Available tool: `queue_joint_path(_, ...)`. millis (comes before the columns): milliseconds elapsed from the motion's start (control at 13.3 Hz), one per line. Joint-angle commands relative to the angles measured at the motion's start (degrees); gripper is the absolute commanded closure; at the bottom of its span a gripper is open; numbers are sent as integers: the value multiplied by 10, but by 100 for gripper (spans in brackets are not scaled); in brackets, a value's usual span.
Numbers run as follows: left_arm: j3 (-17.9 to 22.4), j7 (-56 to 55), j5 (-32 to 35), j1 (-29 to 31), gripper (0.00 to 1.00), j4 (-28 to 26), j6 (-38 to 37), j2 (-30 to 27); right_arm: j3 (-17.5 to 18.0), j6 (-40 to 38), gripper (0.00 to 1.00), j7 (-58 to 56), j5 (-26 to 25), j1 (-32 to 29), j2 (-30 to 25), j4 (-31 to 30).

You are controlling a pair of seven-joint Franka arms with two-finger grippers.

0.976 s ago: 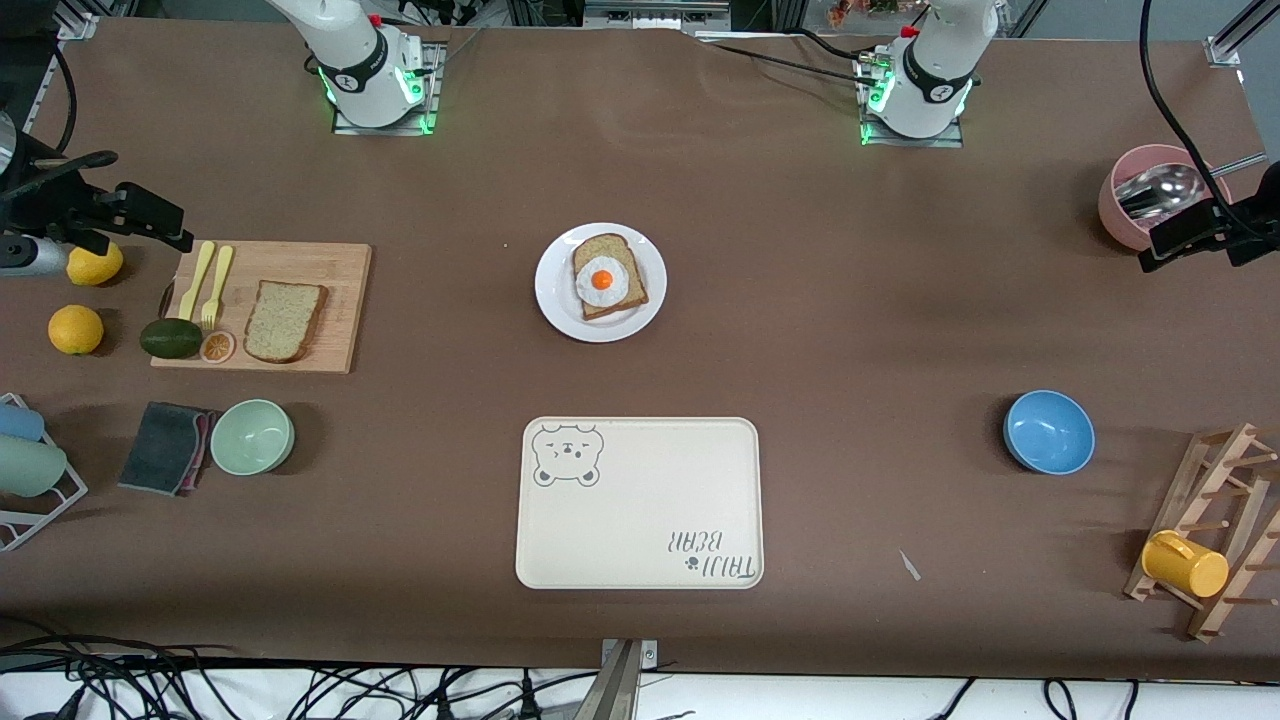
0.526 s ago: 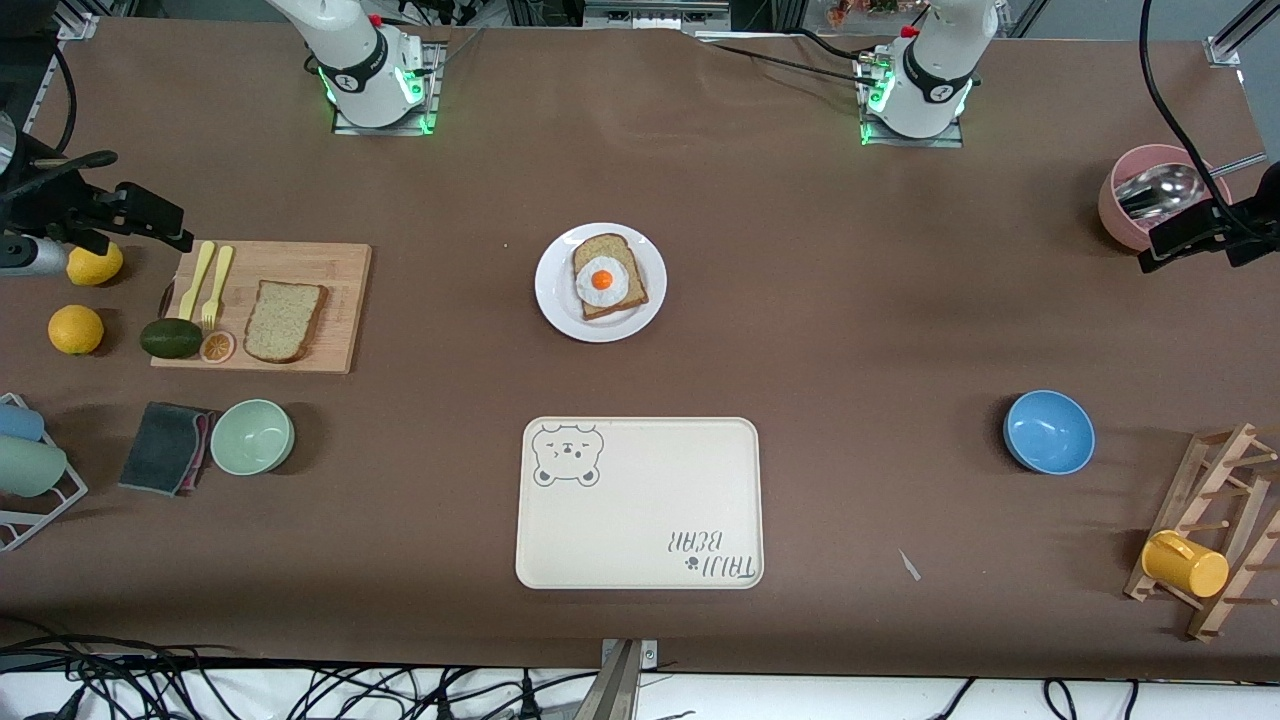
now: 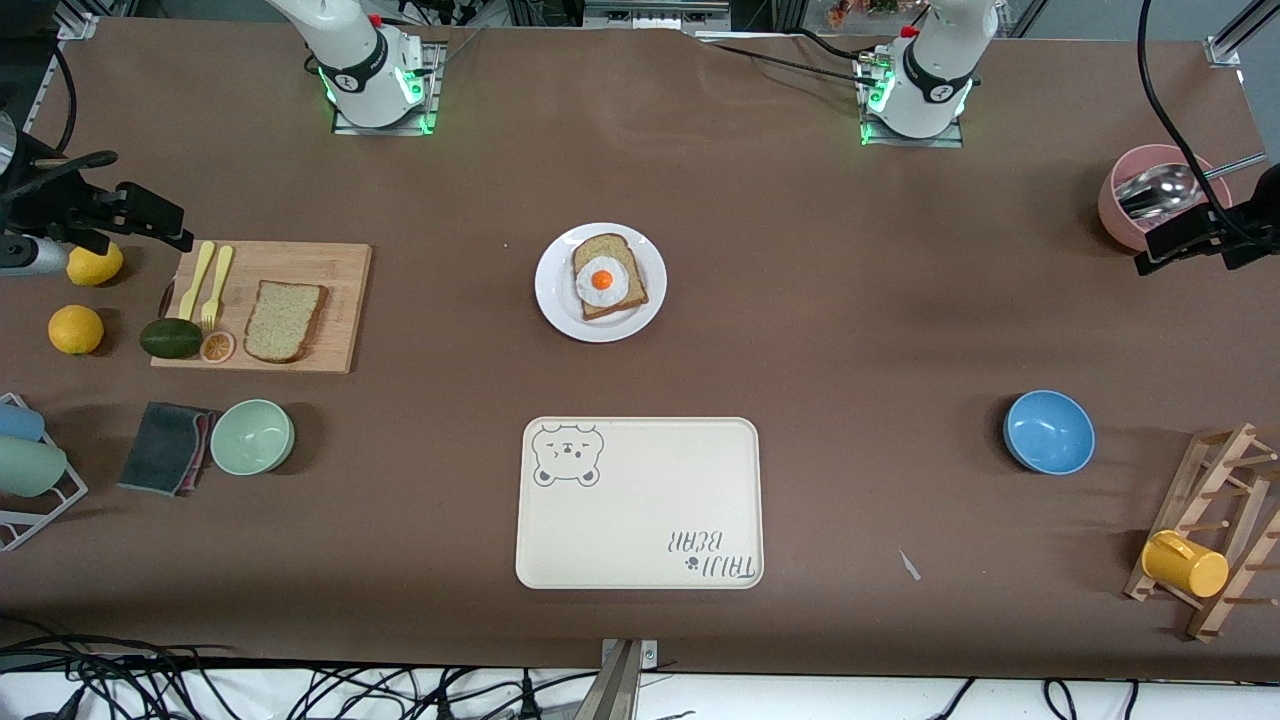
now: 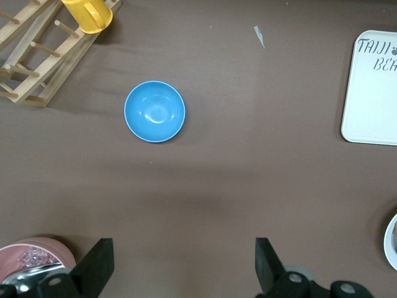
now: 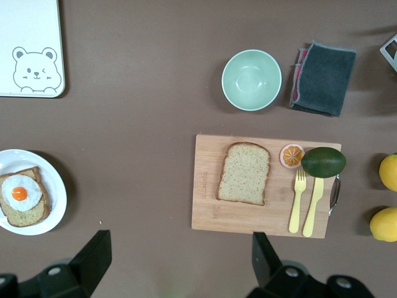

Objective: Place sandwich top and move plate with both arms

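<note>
The sandwich top (image 3: 285, 320), a plain speckled bread slice, lies flat on a wooden cutting board (image 3: 340, 270) toward the right arm's end; it also shows in the right wrist view (image 5: 244, 172). The white plate (image 3: 555, 300) sits mid-table and bears a bread slice with a fried egg (image 3: 602, 280). My right gripper (image 5: 180, 264) is open and empty, high over bare table beside the board; it shows in the front view (image 3: 150, 220). My left gripper (image 4: 183, 267) is open and empty, high over bare table near a pink bowl (image 3: 1125, 215).
A cream bear tray (image 3: 640, 540) lies nearer the front camera than the plate. A green bowl (image 3: 252, 436), a grey cloth (image 3: 165, 447) and lemons are beside the board; an avocado (image 3: 170, 338) and yellow cutlery (image 3: 207, 280) lie on it. A blue bowl (image 3: 1048, 431) and a mug rack (image 3: 1215, 520) stand toward the left arm's end.
The left gripper has shifted very slightly. Nothing on the table has moved.
</note>
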Motion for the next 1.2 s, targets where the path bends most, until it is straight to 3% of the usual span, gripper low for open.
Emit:
queue_joint_path(0, -2, -5, -11, 1, 0, -3, 3, -4, 7, -3, 0, 2, -15, -3, 1, 0)
queue_joint_path(751, -3, -6, -11, 1, 0, -7, 3, -4, 9, -7, 0, 3, -33, -3, 2, -5)
queue_joint_path(1126, -3, -6, -11, 1, 0, -7, 3, -4, 9, -7, 0, 4, -47, -2, 20, -46)
